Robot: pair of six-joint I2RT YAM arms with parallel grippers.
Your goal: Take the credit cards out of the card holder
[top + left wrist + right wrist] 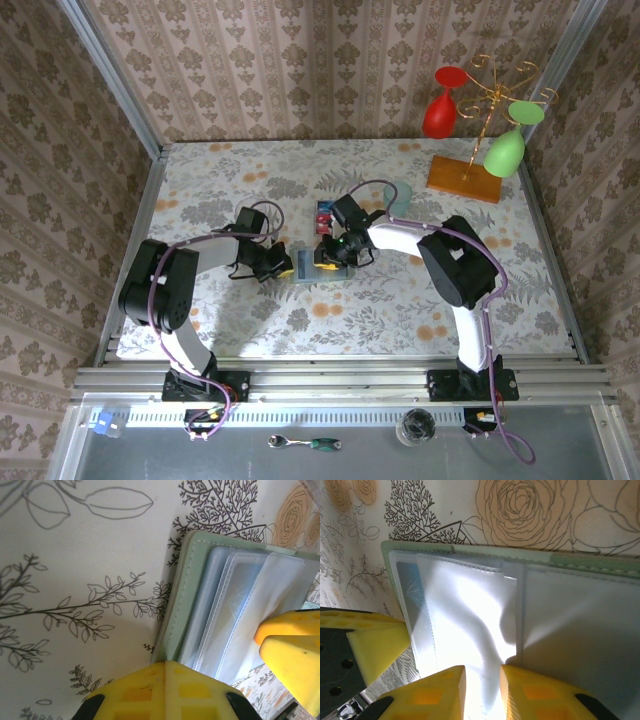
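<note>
Busy bench [220, 190] with a flowery cloth on it. At the far right corner there's a gold rack on a wooden base [465, 178] with a red glass [440, 105] and a green glass [505, 150] hanging upside down. A pale teal cup [400, 195] sits just behind the right arm, partly hidden by its cable. On the front rail there's a small ratchet [305, 442]. None of that is near the action; the only things crowding the middle are the two arms.

The card holder [304, 266] [187, 610] [470, 550] is in the middle of the bench, lying flat and opened up, clear sleeves facing up. Its long axis runs left to right, with the crease across that. One credit card [323, 213], red and blue, lies on the cloth just beyond it. Something bluish [412, 587] shows through the end sleeve.

The left tool [283, 266] [165, 672] has its jaws together, with the tip right at the holder's left corner. I can't tell if it's pressing. The right tool [325, 262] [482, 672] [287, 645] comes in from the other side, over the sleeves. Its jaws are a narrow gap apart with a lifted sleeve flap running between them.
</note>
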